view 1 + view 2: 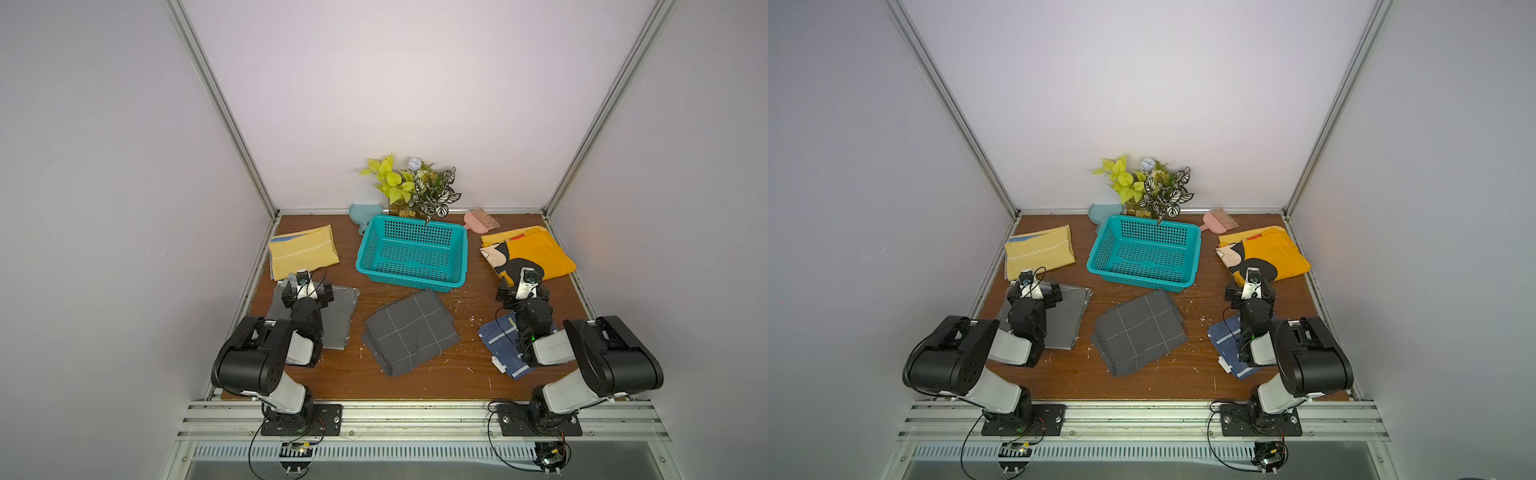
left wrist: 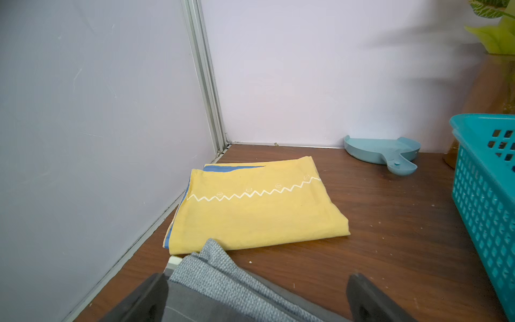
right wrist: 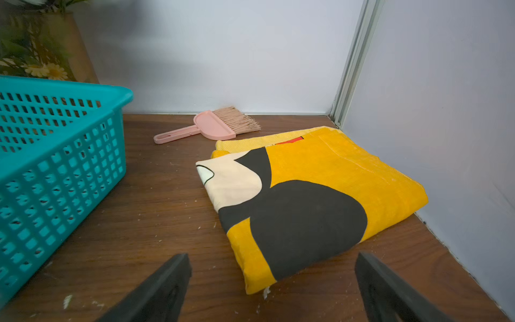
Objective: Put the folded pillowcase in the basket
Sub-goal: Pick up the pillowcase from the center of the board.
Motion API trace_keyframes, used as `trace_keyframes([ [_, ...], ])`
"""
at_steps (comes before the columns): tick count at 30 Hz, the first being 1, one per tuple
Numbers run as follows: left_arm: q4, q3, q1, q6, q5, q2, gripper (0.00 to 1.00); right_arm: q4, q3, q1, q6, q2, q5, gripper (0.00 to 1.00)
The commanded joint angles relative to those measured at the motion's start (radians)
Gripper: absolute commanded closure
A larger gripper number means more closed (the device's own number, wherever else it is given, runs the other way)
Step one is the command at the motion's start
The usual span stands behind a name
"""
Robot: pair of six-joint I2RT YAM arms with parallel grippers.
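Observation:
The teal lattice basket (image 1: 409,283) (image 1: 1142,283) stands empty at the middle back of the table; its rim also shows in the left wrist view (image 2: 482,122) and the right wrist view (image 3: 55,89). A folded dark grey pillowcase with white grid lines (image 1: 411,332) (image 1: 1140,332) lies just in front of it, touched by neither gripper. My left gripper (image 1: 306,289) (image 2: 257,281) hovers open over a light grey folded cloth (image 1: 336,316) (image 2: 211,270). My right gripper (image 1: 523,291) (image 3: 273,259) is open, holding nothing, at the near edge of an orange folded cloth (image 3: 320,195).
A pale yellow folded cloth (image 1: 303,251) lies at the back left and a navy folded cloth (image 1: 498,340) under the right arm. A potted plant (image 1: 415,187), a blue dustpan (image 1: 363,214) and a pink brush (image 1: 482,220) line the back wall. Walls close in both sides.

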Motion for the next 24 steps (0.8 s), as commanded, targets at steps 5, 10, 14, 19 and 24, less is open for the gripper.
trace_keyframes([
  [5,0.018,0.011,0.012,-0.004,0.012,0.005,0.01,0.005,0.031,-0.018,0.012,-0.004,-0.037,0.0],
  [10,0.003,0.019,0.018,-0.008,0.021,0.009,0.01,-0.004,0.034,-0.031,0.015,-0.005,-0.058,0.0],
  [14,0.0,0.016,0.029,-0.015,0.043,0.002,0.01,-0.001,0.033,-0.031,0.014,-0.005,-0.058,0.0],
  [19,0.003,0.012,0.029,-0.014,0.046,-0.002,0.01,-0.001,0.031,-0.031,0.014,-0.005,-0.059,0.0],
  [24,-0.29,0.115,-0.022,0.027,-0.061,-0.172,0.01,-0.331,0.16,-0.021,0.016,-0.146,-0.015,0.0],
])
